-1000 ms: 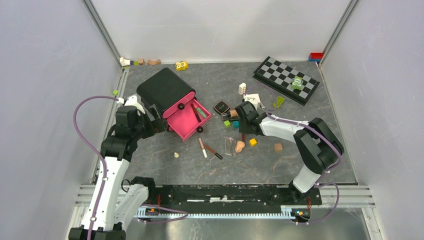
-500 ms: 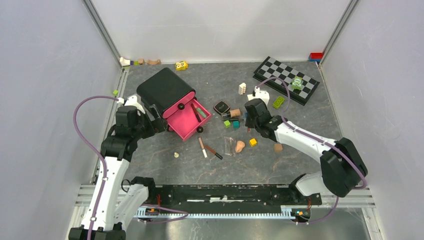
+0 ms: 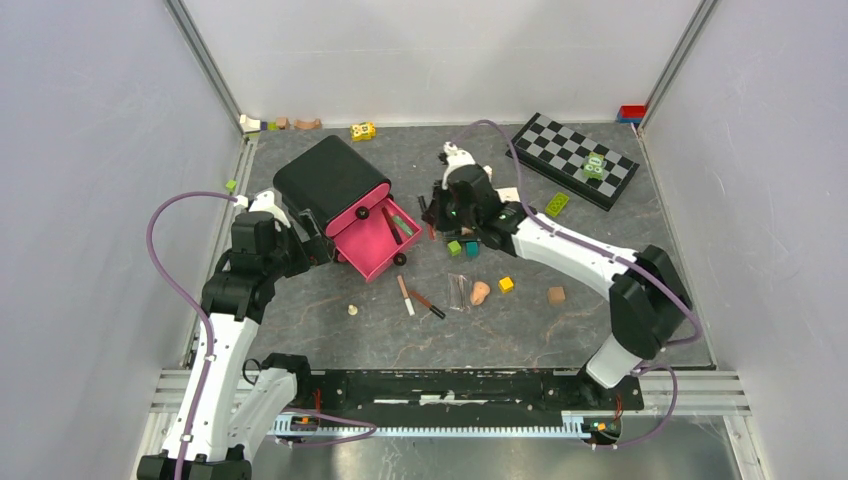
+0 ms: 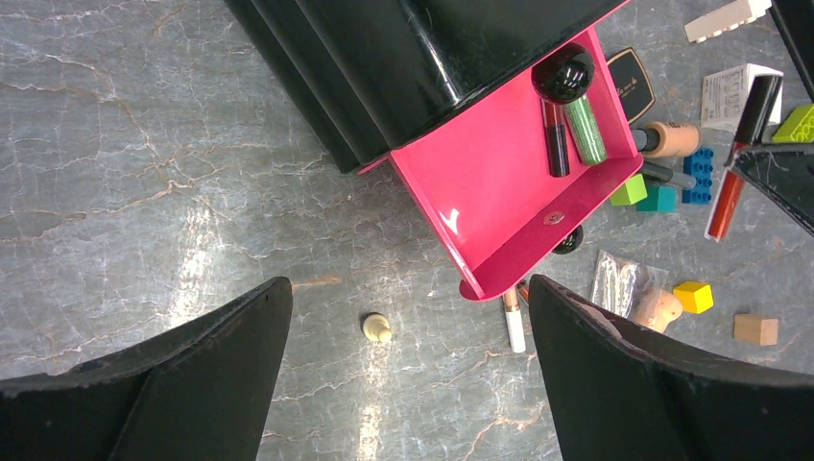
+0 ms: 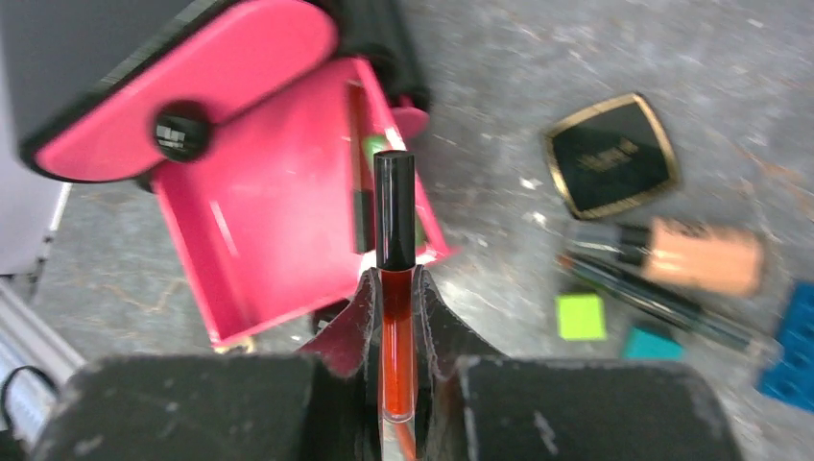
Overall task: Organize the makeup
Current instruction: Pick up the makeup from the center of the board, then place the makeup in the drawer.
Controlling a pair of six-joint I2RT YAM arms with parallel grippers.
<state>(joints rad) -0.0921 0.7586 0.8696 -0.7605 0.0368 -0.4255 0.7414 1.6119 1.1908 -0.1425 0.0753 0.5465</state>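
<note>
My right gripper [image 5: 395, 288] is shut on a red lip-gloss tube [image 5: 395, 331] with a black cap. It hangs just right of the open pink drawer [image 3: 365, 245] of the black box [image 3: 325, 178]. A green tube [image 4: 584, 130] and a dark red tube [image 4: 554, 139] lie in the drawer. The black compact [image 5: 611, 154] and a peach tube [image 5: 706, 257] lie on the table to the right. Two pencils [image 3: 405, 295] and a peach sponge [image 3: 480, 292] lie nearer the front. My left gripper [image 4: 408, 317] is open with nothing in it, above the table left of the drawer.
A checkerboard [image 3: 572, 158] lies at the back right. Small toy blocks are scattered: yellow [image 3: 506, 284], brown [image 3: 556, 294], green [image 3: 454, 247], teal [image 3: 471, 248]. A cream pawn [image 4: 378, 327] sits below my left gripper. More toys [image 3: 363, 131] line the back wall.
My right arm has swung left and back from the blocks toward the drawer's right edge, carrying the red tube. The left arm has not moved.
</note>
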